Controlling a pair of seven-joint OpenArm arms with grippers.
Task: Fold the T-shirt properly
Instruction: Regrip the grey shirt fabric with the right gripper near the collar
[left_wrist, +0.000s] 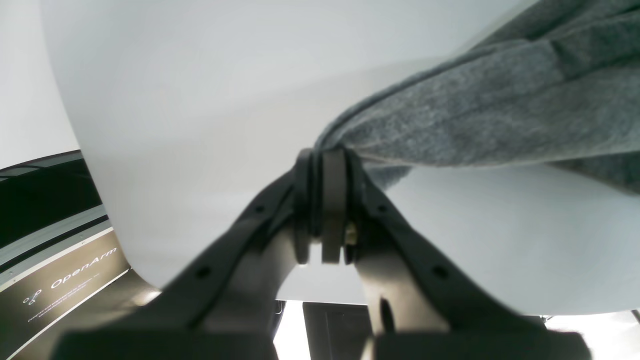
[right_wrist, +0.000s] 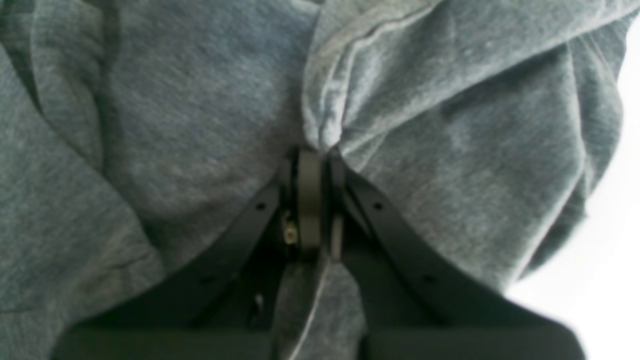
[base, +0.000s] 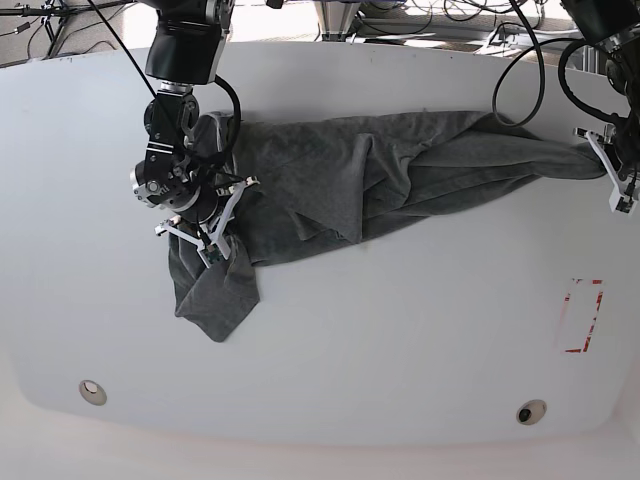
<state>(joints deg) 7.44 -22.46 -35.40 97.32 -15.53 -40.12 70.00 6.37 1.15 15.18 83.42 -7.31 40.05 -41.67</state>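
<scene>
A white surface carries the T-shirt, which lies crumpled and stretched between the two end effectors. A red-outlined rectangle sits on the surface below the left end effector, well apart from the shirt.

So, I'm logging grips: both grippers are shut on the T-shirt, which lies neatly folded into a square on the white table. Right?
Not quite. The base view shows the T-shirt crumpled and stretched between the left gripper and right gripper, not folded. Both are shut on it, on the white table.
</scene>
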